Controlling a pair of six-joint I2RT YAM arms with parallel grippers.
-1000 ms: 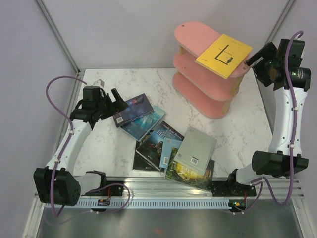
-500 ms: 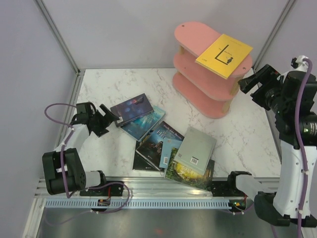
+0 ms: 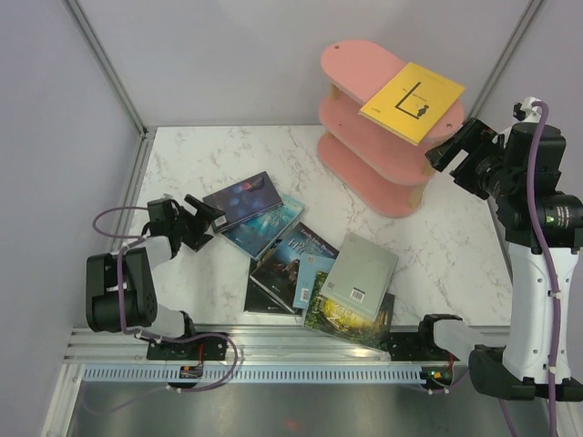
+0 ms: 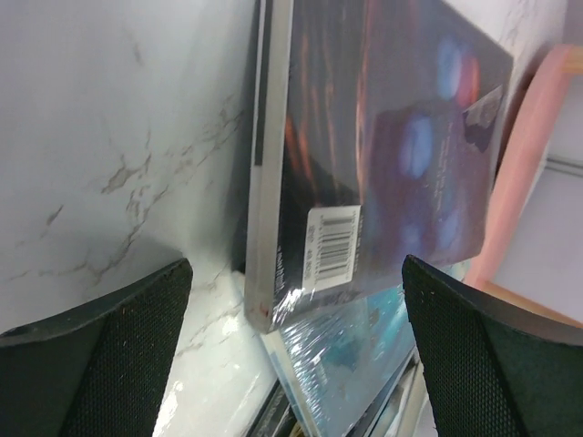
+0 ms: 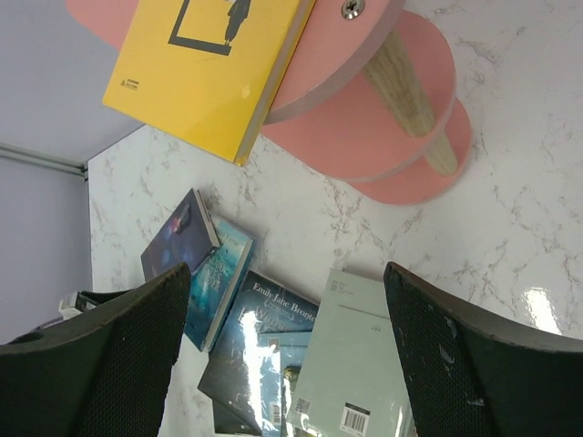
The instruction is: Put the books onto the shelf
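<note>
Seven books remained heaped on the table point(image 3: 273, 155), near and left of the shelf point(image 3: 351, 64). One yellow book point(image 3: 412, 102) lay on the top tier, overhanging its right edge. The step in hand looked like the next pickup. The left gripper point(image 3: 202, 223), jaws wide apart and empty, sat low at the left edge of the dark purple-blue book point(image 3: 244, 200), which rested on the teal book point(image 3: 269, 226). The next move would call for working a finger under that raised edge before closing. The right gripper point(image 3: 453, 155), also spread and empty, hung right of the shelf. A second earlier it was at the yellow book's corner; it had since backed off, and the left arm had folded lower.
</note>
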